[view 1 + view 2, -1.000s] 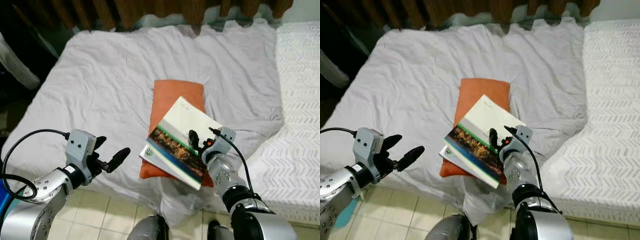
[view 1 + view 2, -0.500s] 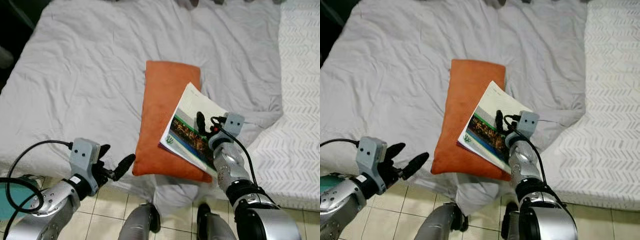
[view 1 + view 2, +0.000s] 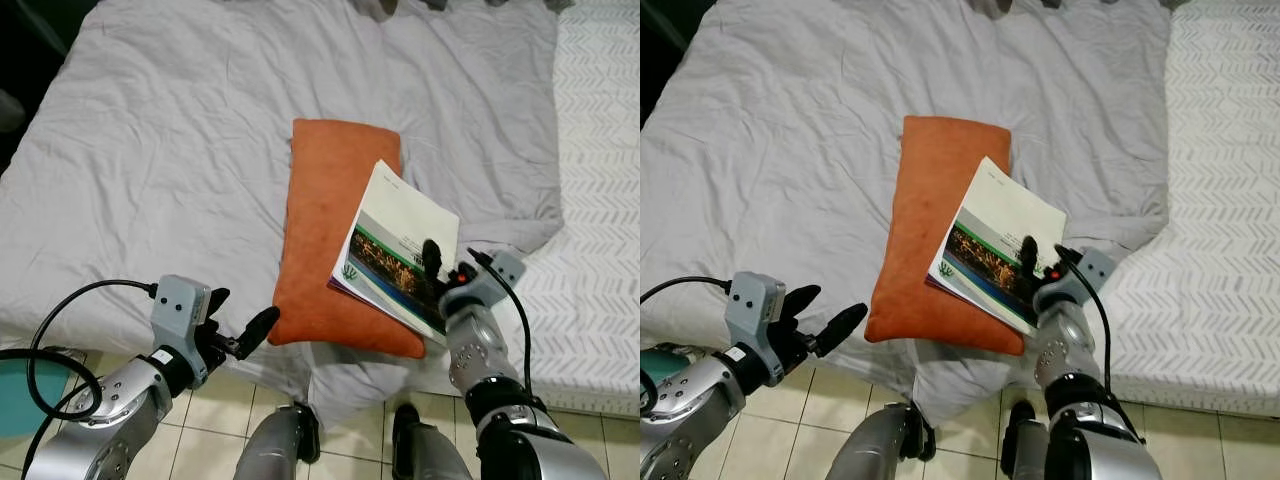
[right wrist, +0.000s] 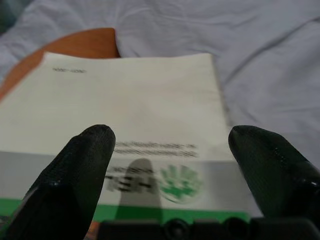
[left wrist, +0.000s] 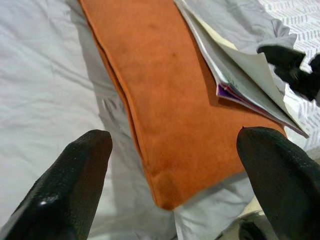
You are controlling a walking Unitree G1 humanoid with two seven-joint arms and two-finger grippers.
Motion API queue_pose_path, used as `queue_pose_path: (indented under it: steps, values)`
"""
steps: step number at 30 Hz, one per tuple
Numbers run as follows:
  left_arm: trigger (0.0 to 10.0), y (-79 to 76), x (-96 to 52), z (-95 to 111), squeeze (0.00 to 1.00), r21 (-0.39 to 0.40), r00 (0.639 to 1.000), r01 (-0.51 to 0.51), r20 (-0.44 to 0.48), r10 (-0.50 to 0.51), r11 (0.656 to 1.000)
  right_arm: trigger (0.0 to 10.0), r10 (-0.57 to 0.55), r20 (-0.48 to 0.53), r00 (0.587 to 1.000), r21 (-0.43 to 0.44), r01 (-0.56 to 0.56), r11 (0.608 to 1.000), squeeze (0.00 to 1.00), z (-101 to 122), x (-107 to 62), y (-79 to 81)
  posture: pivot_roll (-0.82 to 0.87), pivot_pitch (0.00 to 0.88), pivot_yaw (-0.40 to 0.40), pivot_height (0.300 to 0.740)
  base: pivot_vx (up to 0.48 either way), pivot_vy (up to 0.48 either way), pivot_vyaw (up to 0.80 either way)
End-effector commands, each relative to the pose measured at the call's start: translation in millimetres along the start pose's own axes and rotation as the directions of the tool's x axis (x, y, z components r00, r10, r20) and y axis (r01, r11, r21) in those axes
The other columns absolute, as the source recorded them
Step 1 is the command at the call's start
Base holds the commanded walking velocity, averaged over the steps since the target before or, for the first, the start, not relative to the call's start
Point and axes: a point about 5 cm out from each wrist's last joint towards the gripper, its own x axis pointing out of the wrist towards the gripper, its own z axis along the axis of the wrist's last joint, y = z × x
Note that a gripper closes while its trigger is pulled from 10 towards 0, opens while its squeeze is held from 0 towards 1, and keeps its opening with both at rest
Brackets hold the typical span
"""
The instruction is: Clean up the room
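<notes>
We see a matt, suede-like orange cushion [image 3: 335, 235] on a creased grey cloth sheet [image 3: 170, 150], a glossy paper booklet [image 3: 395, 255], a white textured quilt [image 3: 600, 200], and smooth glazed floor tiles [image 3: 215, 420]

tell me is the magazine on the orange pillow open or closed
Closed. The glossy white-and-green magazine lies cover-up across the orange rectangular pillow, pages stacked flat in the left wrist view. The right gripper hovers over it, open.
</notes>
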Motion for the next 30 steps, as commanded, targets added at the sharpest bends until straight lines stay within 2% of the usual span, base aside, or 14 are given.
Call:
queue_pose_path:
  steps: [1,2,4,5,7,8,9,10,11,12,16,23,27,30]
  values:
    - [10.0,2.2,2.1,-11,0.00,0.025,0.999,-0.028,-0.034,0.028,0.999,10.0,0.000,-0.024,1.000,-0.051,-0.001,0.999,0.00,-5,-7.6,-11.7,0.18,0.352,0.085,0.740,0.000,0.000,0.00]
    - [10.0,2.2,2.1,-11,0.00,0.025,0.999,-0.028,-0.034,0.028,0.999,10.0,0.000,-0.024,1.000,-0.051,-0.001,0.999,0.00,-5,-7.6,-11.7,0.18,0.352,0.085,0.740,0.000,0.000,0.00]
    - [10.0,2.8,7.1,-15,0.00,0.025,0.999,-0.038,-0.026,0.039,0.999,10.0,0.025,-0.029,0.999,-0.116,-0.028,0.993,0.00,-5,-10.8,-14.6,0.13,0.307,0.066,0.740,0.000,0.000,0.00]
    - [10.0,1.7,13.9,-19,0.00,0.003,0.999,-0.048,-0.012,0.048,0.999,10.0,0.016,-0.046,0.999,-0.128,-0.022,0.992,0.00,-7,-14.9,-22.1,0.11,0.285,0.058,0.740,0.000,0.000,0.00]
    - [10.0,1.5,16.7,-20,0.00,-0.003,0.999,-0.051,-0.008,0.051,0.999,10.0,0.007,-0.053,0.999,-0.119,-0.014,0.993,0.00,-8,-16.1,-25.2,0.11,0.279,0.057,0.740,0.000,0.000,0.00]
    - [10.0,0.6,21.0,-20,0.00,-0.008,0.999,-0.050,-0.002,0.050,0.999,10.0,-0.014,-0.069,0.998,-0.072,0.009,0.997,0.00,-9,-17.4,-30.7,0.11,0.267,0.061,0.740,0.000,0.000,0.00]
    - [10.0,0.6,21.0,-20,0.00,-0.008,0.999,-0.050,-0.002,0.050,0.999,10.0,-0.014,-0.069,0.998,-0.072,0.009,0.997,0.00,-9,-17.4,-30.7,0.11,0.267,0.061,0.740,0.000,0.000,0.00]
    - [10.0,-1.0,24.3,-19,0.00,-0.013,0.999,-0.043,0.007,0.044,0.999,10.0,-0.052,-0.100,0.994,0.013,0.054,0.998,0.00,-13,-19.3,-38.6,0.11,0.264,0.066,0.740,0.000,0.000,0.00]
    - [10.0,-1.3,25.4,-19,0.00,-0.012,0.999,-0.037,0.009,0.037,0.999,10.0,-0.065,-0.114,0.991,0.047,0.071,0.996,0.00,-15,-20.0,-41.4,0.11,0.259,0.072,0.740,0.000,0.000,0.00]
    - [10.0,-1.3,25.4,-19,0.00,-0.012,0.999,-0.037,0.009,0.037,0.999,10.0,-0.065,-0.114,0.991,0.047,0.071,0.996,0.00,-15,-20.0,-41.4,0.11,0.259,0.072,0.740,0.000,0.000,0.00]
    - [10.0,0.9,26.5,-22,0.00,0.004,1.000,-0.024,0.002,0.024,1.000,10.0,-0.098,-0.159,0.982,0.160,0.123,0.979,0.00,-20,-22.6,-50.2,0.11,0.248,0.080,0.740,0.000,0.000,0.00]
    - [10.0,4.3,28.5,-22,0.00,0.013,1.000,-0.029,0.009,0.029,0.999,10.0,-0.095,-0.215,0.972,0.262,0.151,0.953,0.00,-27,-24.5,-52.5,0.12,0.244,0.083,0.740,0.000,0.000,0.00]
    - [10.0,2.7,28.1,-25,0.00,0.017,1.000,-0.018,-0.004,0.018,1.000,10.0,-0.089,-0.295,0.951,0.323,0.187,0.928,0.00,-40,-29.8,-54.3,0.13,0.247,0.085,0.740,0.000,0.000,0.00]
    - [10.0,1.5,27.8,-30,0.00,0.016,1.000,-0.006,-0.023,0.006,1.000,10.0,-0.091,-0.326,0.941,0.337,0.206,0.919,0.00,-46,-32.8,-54.7,0.13,0.251,0.086,0.740,0.000,0.000,0.00]
